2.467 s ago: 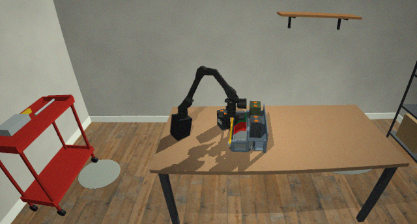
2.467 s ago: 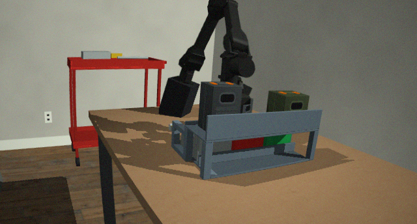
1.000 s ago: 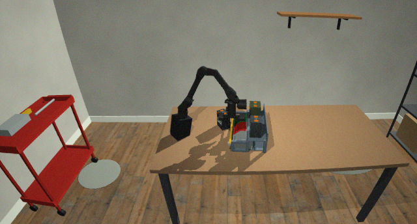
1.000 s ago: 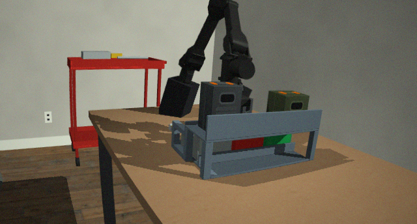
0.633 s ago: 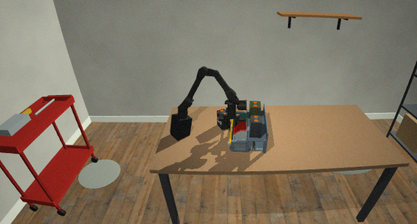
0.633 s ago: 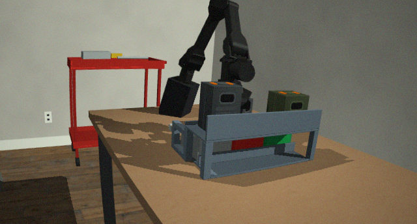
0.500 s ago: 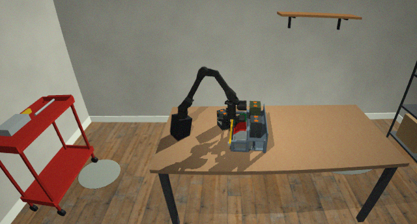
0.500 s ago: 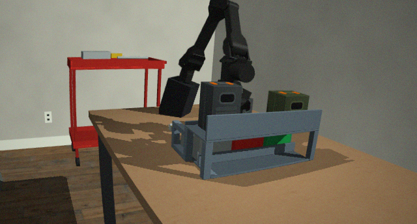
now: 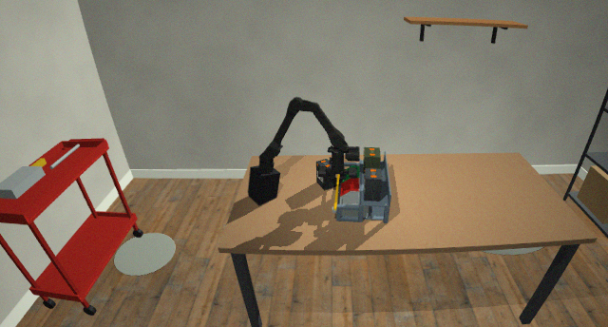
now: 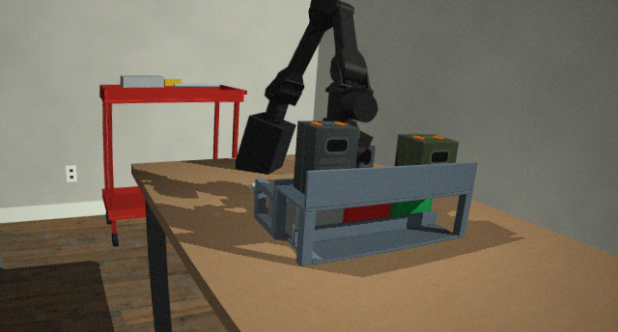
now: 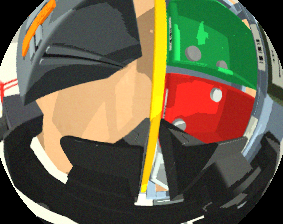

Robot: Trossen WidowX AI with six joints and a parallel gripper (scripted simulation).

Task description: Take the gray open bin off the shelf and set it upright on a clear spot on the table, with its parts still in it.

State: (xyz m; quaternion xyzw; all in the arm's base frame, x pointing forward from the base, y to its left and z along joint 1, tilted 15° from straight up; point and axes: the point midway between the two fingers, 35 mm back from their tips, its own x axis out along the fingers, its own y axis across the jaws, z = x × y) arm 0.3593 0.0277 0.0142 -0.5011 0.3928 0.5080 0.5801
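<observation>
Arm (image 9: pixel 304 109) arches up from base, wrist pointing down at shelf's left side. Gripper (image 11: pixel 153 156) nearly closed, fingers at the yellow strip along the shelf's front. Gray open bin sits upright in lower tier of the gray shelf (image 10: pixel 386 183) on table (image 9: pixel 475 199), w/ red (image 11: pixel 205 103) & green (image 11: pixel 205 36) bins beside it.

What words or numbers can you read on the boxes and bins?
None: no readable text shows in any view.
The dark gray box and the green box carry only orange marks, no letters.
The red bin and green bin show only pale dots.
The gripper is at a yellow strip, which is blank.
</observation>
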